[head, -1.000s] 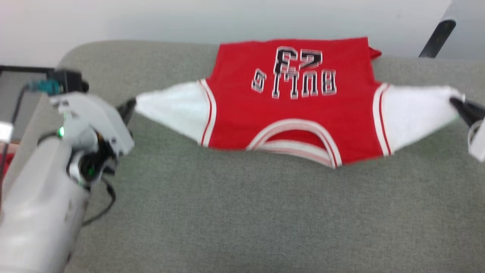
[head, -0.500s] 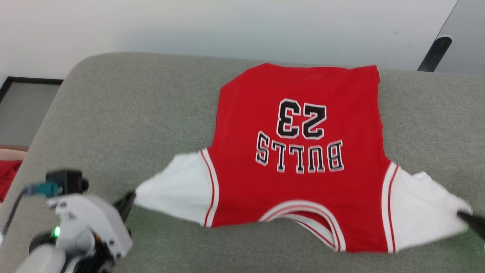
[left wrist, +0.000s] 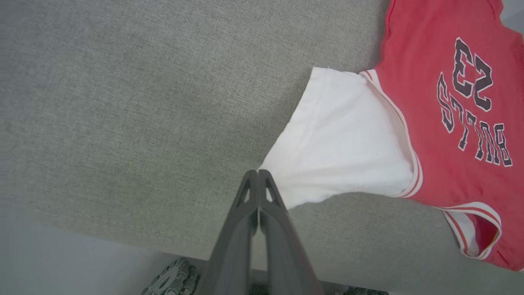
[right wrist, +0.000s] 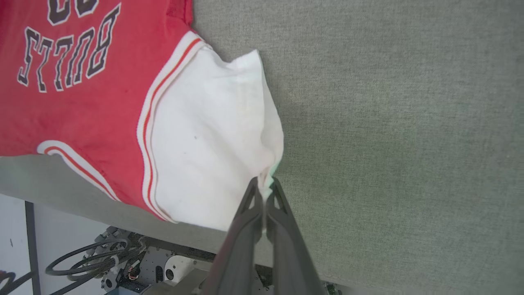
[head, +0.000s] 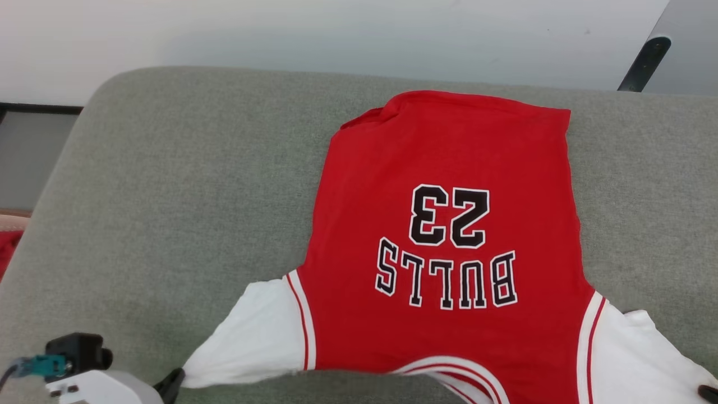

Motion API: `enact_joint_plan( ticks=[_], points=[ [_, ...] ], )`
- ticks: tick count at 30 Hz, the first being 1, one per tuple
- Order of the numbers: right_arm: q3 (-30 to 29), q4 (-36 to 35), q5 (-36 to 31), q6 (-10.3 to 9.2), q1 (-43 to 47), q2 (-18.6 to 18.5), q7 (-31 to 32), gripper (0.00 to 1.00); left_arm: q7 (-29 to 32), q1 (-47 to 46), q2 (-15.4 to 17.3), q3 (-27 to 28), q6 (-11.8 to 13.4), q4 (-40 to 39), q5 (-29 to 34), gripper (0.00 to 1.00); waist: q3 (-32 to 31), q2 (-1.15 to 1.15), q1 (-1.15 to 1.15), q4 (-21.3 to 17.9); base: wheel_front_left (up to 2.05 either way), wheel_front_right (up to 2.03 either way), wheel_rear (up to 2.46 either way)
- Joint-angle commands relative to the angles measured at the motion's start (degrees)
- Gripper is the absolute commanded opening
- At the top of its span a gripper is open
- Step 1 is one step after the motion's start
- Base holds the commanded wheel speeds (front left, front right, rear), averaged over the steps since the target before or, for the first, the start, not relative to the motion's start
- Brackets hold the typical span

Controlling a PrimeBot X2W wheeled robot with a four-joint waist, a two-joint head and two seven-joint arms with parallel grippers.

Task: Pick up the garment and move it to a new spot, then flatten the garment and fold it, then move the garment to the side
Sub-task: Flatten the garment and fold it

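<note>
Seems to be in the flattening step, with the pick-up and the move to a new spot probably done. Holds the garment (head: 443,224) by both white sleeves, stretched between the two arms over the grey-green cushion (head: 185,185). Lies there number side up, hem toward the far edge, collar toward the robot and close to the near edge, lettering upside down from the head view.

Pinches the tip of the left sleeve (left wrist: 339,139) with the left gripper (left wrist: 258,174), jaws fully closed on the cloth corner. Pinches the edge of the right sleeve (right wrist: 213,139) with the right gripper (right wrist: 264,184), jaws closed with a bit of white cloth between them.

Shows the red body mostly flat, yet with a small turned-over fold (head: 367,118) at the far left corner of the hem, and some wrinkles in the right sleeve.

Calls next, in my judgement, for laying both sleeves down on the cushion without slack, and only then opening the jaws. After that, for smoothing the turned-over fold before any folding. Needs care that collar and sleeves, so near the front edge, do not slide off.

As for containers: cannot tell any with certainty. At the left border of the head view, just a pale strip (head: 11,221) with a red patch (head: 8,252) under it, cut by the frame. Too little to say whether a basket, or what is inside.
</note>
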Motion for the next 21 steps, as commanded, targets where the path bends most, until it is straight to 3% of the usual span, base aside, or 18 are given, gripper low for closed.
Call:
enact_joint_plan(
  ticks=[1,6,13,14,15,16,17,18,21],
  points=[
    [-1.16,-0.6,-0.55,-0.04,0.41,0.42,0.94,0.0,-0.1,0.81,0.66,0.62,0.92,-0.83,0.11,0.0,0.28,0.0,0.0,-0.05,0.0,0.0,0.0],
    [-3.07,-1.37,-1.62,-0.04,-1.79,1.58,2.81,0.0,-0.11,1.68,1.2,1.25,2.31,-3.14,0.41,0.0,0.98,0.0,0.0,-0.02,0.0,0.0,0.0],
    [-1.02,-0.6,-4.25,-0.04,-4.17,2.57,3.06,0.0,-0.69,-0.93,-0.44,-0.47,0.92,-2.3,1.33,0.0,1.97,0.0,0.0,0.08,0.0,0.0,0.0],
    [-0.49,-0.59,-4.85,-0.04,-4.51,2.37,2.47,0.27,-0.83,-1.17,-0.78,-0.97,0.81,-1.98,1.43,0.0,2.05,0.0,0.0,0.04,0.0,0.0,0.0],
    [-0.01,-0.19,-5.23,-0.04,-4.48,2.38,2.53,0.41,-1.04,-1.56,-1.3,-1.35,0.38,-1.68,1.59,0.0,2.1,0.0,0.0,0.02,0.0,0.0,0.0],
    [0.71,0.06,-5.48,-0.04,-4.4,2.34,2.68,0.46,-1.22,-1.87,-1.76,-1.73,0.21,-1.3,1.64,0.0,2.13,0.0,0.0,-0.02,0.0,0.0,0.0],
    [1.22,0.16,-5.59,-0.04,-4.48,2.16,2.67,0.69,-1.32,-2.03,-2.04,-2.15,-0.12,-0.9,1.73,0.0,2.17,0.0,0.0,-0.08,0.0,0.0,0.0],
    [1.55,0.01,-5.77,-0.04,-4.63,1.88,2.52,1.0,-1.55,-2.23,-2.34,-2.46,-0.16,-0.48,1.96,0.0,2.22,0.0,0.0,-0.13,0.0,0.0,0.0],
    [2.4,-0.63,-6.03,-0.04,-4.61,1.29,2.47,1.0,-2.03,-2.67,-3.0,-2.85,-0.59,0.17,2.22,0.0,2.28,0.0,0.0,-0.23,0.0,0.0,0.0]
  ],
)
